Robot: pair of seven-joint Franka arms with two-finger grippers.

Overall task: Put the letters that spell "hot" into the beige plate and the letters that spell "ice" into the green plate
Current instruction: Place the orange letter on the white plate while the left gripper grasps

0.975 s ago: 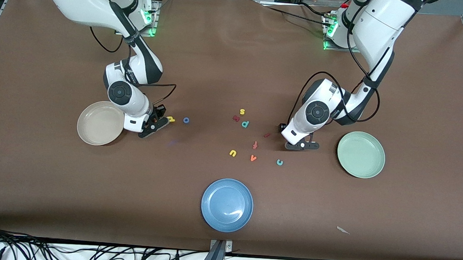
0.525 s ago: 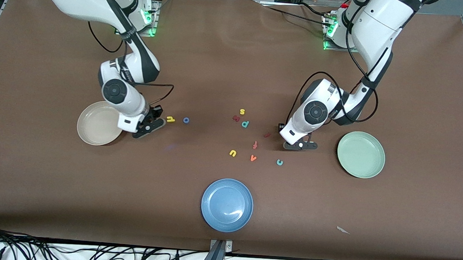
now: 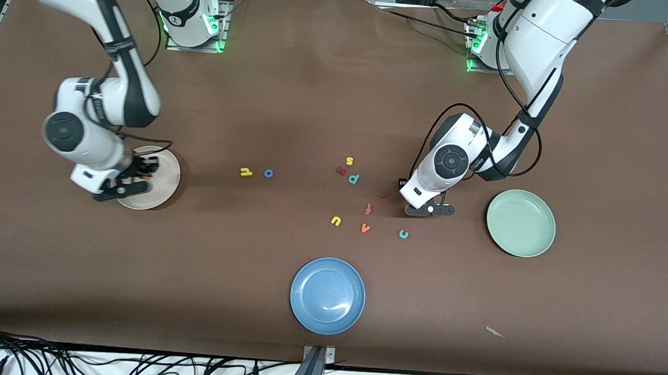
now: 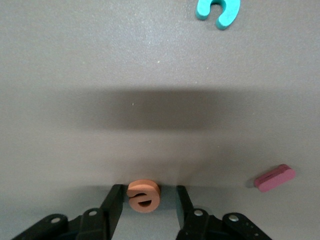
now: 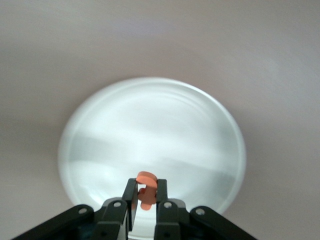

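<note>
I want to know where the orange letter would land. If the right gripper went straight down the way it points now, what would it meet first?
Most likely the beige plate: the right gripper, shut on the orange t, hangs over the plate's inside. Its height above the plate is unclear.

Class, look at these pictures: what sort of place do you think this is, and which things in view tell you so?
Most likely a robotics lab. Two white robot arms are bolted along one edge of a brown cloth-covered table, small coloured foam letters and round shallow plates like the blue plate are laid out for sorting, and loose black cables trail along the table's edge.
</note>
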